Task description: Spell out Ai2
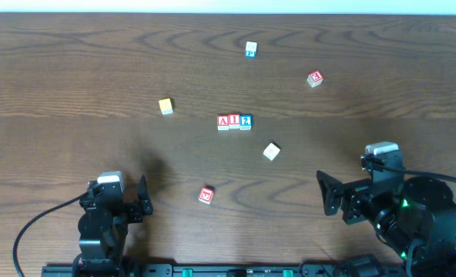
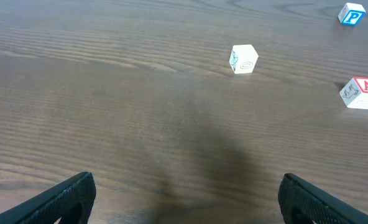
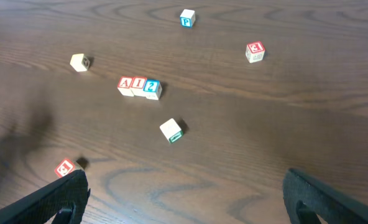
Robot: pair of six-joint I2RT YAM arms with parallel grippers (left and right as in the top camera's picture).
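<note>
I see A cube, I cube, 2 cube touching in a row, well in from every edge, left gripper and right gripper by the near edge, both spread wide, holding nothing

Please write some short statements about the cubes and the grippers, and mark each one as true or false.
1. The A, I and 2 stand in one row, touching. True.
2. The left gripper holds a cube. False: it is open and empty.
3. The yellow cube lies on the left arm's side of the row. True.
4. The P cube touches the 2. False: it lies apart, nearer the far edge of the table.
5. The right gripper is open. True.
</note>
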